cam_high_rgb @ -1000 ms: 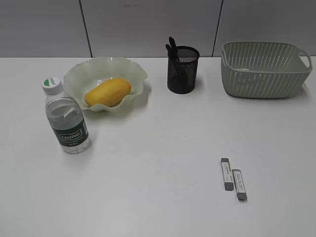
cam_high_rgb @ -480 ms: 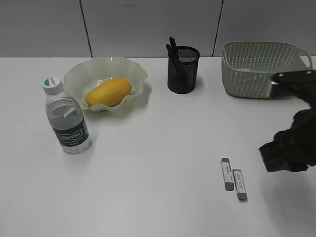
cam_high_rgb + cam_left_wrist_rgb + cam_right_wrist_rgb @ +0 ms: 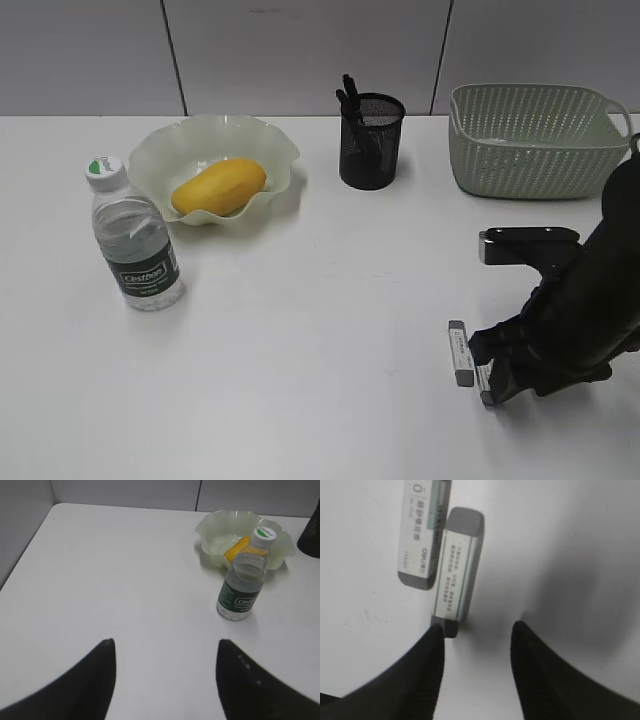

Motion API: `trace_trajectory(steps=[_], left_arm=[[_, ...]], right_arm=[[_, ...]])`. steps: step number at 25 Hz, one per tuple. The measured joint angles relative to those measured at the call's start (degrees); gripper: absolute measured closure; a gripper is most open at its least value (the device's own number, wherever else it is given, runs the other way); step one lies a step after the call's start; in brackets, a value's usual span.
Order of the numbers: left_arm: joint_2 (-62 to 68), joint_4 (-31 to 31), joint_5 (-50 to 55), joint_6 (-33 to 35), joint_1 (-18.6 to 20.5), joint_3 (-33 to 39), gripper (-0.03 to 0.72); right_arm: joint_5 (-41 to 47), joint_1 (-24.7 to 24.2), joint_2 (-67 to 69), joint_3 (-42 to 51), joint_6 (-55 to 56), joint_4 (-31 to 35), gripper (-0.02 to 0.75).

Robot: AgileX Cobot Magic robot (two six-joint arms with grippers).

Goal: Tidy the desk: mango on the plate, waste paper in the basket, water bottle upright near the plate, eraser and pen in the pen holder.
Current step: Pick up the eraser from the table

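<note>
Erasers first: I see 2 of them lying flat on the white worktop (image 3: 320, 330), side by side and staggered, with a small gap between them. The left eraser (image 3: 458, 352) shows fully in the exterior view, while the right eraser (image 3: 484, 379) is mostly hidden there behind my right gripper (image 3: 472, 630). From the right wrist view, that eraser (image 3: 457, 570) has a printed sleeve and grey ends, and its near end sits just beside the left fingertip (image 3: 427, 655), possibly touching it. The jaws there are spread apart, with bare worktop between them and nothing pinched.

Beyond the erasers, toward the back wall, stands the black mesh pen holder (image 3: 371, 142) with dark pens poking out of its top. To the right of the pen holder sits the sage green basket (image 3: 535, 140); I cannot see into it from this angle. To the left of the pen holder is the wavy-rimmed plate (image 3: 214, 160) with the mango (image 3: 219, 187) lying inside it. Just in front and to the left of the plate, the water bottle (image 3: 133, 235) stands upright with its white cap on.

My left gripper (image 3: 165, 680) hangs above bare worktop, well apart from the bottle, with its jaws spread wide and nothing between them.
</note>
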Motion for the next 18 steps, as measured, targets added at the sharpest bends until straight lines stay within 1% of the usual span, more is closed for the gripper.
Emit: trace_trajectory(steps=[1,3,5,7,8,10,12,13,18], left_arm=[[0.0,0.0,0.0,0.0,0.0,0.0,0.216],[0.0,0.0,0.0,0.0,0.0,0.0,0.221],[0.0,0.0,0.0,0.0,0.0,0.0,0.226],[0.0,0.0,0.0,0.0,0.0,0.0,0.242],[0.0,0.0,0.0,0.0,0.0,0.0,0.249],[0.0,0.0,0.0,0.0,0.0,0.0,0.263],[0.0,0.0,0.0,0.0,0.0,0.0,0.27],[0.0,0.0,0.0,0.0,0.0,0.0,0.272],[0.0,0.0,0.0,0.0,0.0,0.0,0.274]], right_arm=[[-0.2,0.0,0.0,0.0,0.0,0.4,0.325],[-0.6,0.1,0.0,0.0,0.0,1.7,0.286],[-1.3,1.1,0.0,0.0,0.3,2.1,0.272],[-2.5,3.3,0.0,0.0,1.8,1.7,0.268],[-3.2,4.5,0.0,0.0,3.9,0.7,0.267],[-4.0,6.3,0.0,0.0,10.2,-4.5,0.269],[-4.0,7.0,0.0,0.0,15.8,-10.1,0.274],[-4.0,7.0,0.0,0.0,17.5,-11.6,0.276],[-6.4,7.3,0.0,0.0,20.1,-13.6,0.281]])
